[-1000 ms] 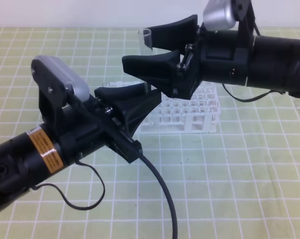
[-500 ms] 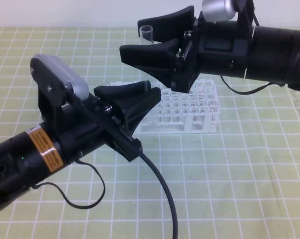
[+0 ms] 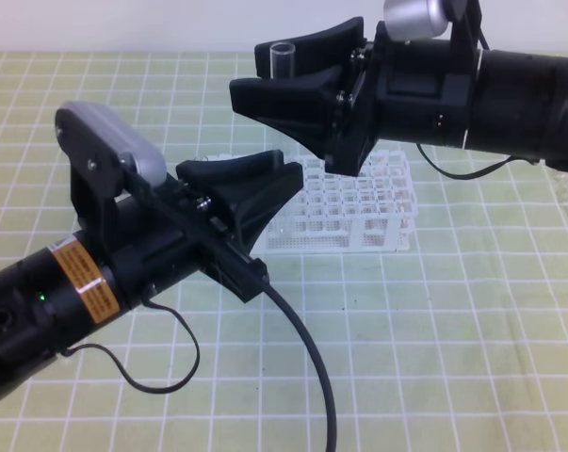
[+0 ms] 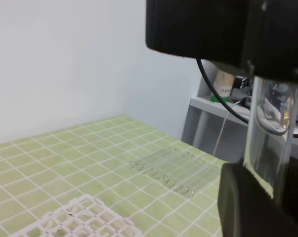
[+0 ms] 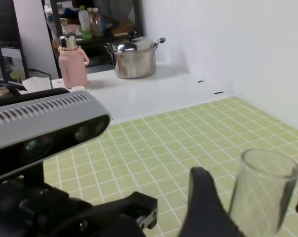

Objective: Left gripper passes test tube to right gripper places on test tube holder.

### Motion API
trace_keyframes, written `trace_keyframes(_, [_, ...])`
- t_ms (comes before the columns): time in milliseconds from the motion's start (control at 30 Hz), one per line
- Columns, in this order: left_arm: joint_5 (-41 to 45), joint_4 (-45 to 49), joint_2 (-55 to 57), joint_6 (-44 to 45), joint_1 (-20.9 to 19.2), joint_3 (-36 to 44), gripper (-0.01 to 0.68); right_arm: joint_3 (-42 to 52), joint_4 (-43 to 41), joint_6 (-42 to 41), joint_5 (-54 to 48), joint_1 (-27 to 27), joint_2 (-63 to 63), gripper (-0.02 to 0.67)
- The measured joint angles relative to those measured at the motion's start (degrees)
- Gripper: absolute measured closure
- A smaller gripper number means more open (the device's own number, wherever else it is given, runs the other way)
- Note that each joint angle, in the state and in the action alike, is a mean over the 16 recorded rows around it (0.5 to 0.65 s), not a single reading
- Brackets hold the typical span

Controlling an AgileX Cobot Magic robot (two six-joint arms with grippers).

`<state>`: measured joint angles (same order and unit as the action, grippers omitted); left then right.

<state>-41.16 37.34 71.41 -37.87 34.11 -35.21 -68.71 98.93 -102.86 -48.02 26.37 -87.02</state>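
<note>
Midway through the hand-over, judging by the layout. Test tube (image 3: 282, 58) upright in the air above the tabletop (image 3: 434, 358), well clear of the test tube holder (image 3: 359, 212); open rim uppermost, lower length hidden behind black fingers in the high view. Left pincer (image 3: 279, 184) apparently pinching the tube low down, with glass hard against one finger in its own wrist view. Right pincer (image 3: 251, 68) spread, one finger on either side of the upper part of the tube, with no firm contact to be seen in the right wrist view.

To do this step well:
- Bring the right fingers in slowly and squarely, just below the rim.
- Hold the left grip firm until the right one clearly bites; release only then.
- Avoid twisting or tilting; thin glass, likely slippery and easy to crack if squeezed off-centre.
- Draw the left arm back along its own line, minding the looping cable (image 3: 307, 367).

Containers: tube clear right through, seemingly with nothing inside. Holder's visible square cells without tubes, part of it masked by the arms. Row of small clear glass pieces (image 4: 166, 170) lying flat beyond it.
</note>
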Motion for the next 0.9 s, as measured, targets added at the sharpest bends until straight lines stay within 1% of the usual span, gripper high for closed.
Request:
trace_keyframes(167, [-0.03, -0.06, 0.02, 0.02, 0.00, 0.00, 0.637, 0.00, 0.03, 0.05, -0.27, 0.00, 0.00, 0.340])
trace_keyframes(233, [-0.21, -0.07, -0.02, 0.06, 0.00, 0.01, 0.650, 0.00, 0.07, 0.15, -0.47, 0.01, 0.00, 0.371])
trace_keyframes(467, [-0.37, 0.17, -0.05, 0.11, 0.04, 0.01, 0.650, 0.00, 0.21, 0.59, -1.26, 0.10, 0.00, 0.487])
trace_keyframes(600, [-0.33, 0.40, -0.02, 0.16, 0.05, -0.01, 0.644, 0.00, 0.29, 0.84, -1.65, 0.15, 0.00, 0.539])
trace_keyframes(700, [-0.47, 0.72, -0.03, 0.47, 0.06, -0.01, 0.650, 0.00, 0.35, 1.01, -1.86, 0.18, 0.00, 0.558])
trace_keyframes(767, [-0.28, 0.83, -0.02, 0.65, 0.07, -0.01, 0.638, 0.00, 0.38, 1.06, -1.89, 0.20, 0.00, 0.561])
trace_keyframes(900, [-0.23, 1.01, -0.02, 1.49, 0.06, -0.03, 0.643, 0.00, 0.36, 1.11, -1.59, 0.20, 0.00, 0.561])
